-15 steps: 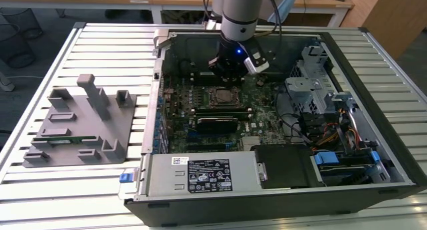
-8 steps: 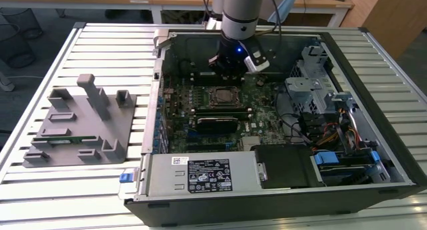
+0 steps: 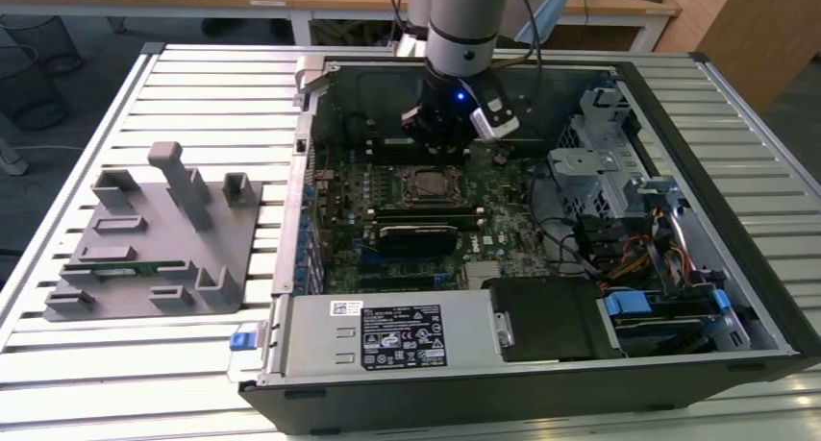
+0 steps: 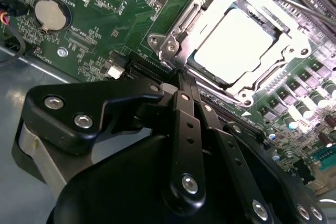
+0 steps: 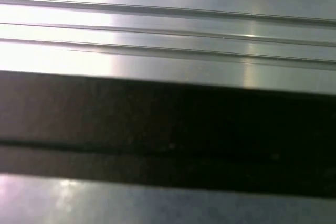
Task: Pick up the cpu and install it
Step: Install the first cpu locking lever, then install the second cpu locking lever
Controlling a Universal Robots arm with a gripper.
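Item: cpu [image 4: 239,45], flat square chip with a bright silver top plate, seated inside the metal-framed socket [image 4: 173,45] on the green motherboard [image 4: 121,9]; placement looks done, any latching unconfirmed. Gripper [image 4: 181,80], matte black bolted linkages, fingers drawn together on nothing, sits at the socket's 7 o'clock in the second wrist view.

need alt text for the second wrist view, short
A silver-topped cpu sits in the metal-framed socket of a green motherboard, seen from just behind the black pincer, which hangs near the socket's edge. A round coin battery lies on the board off to one side.
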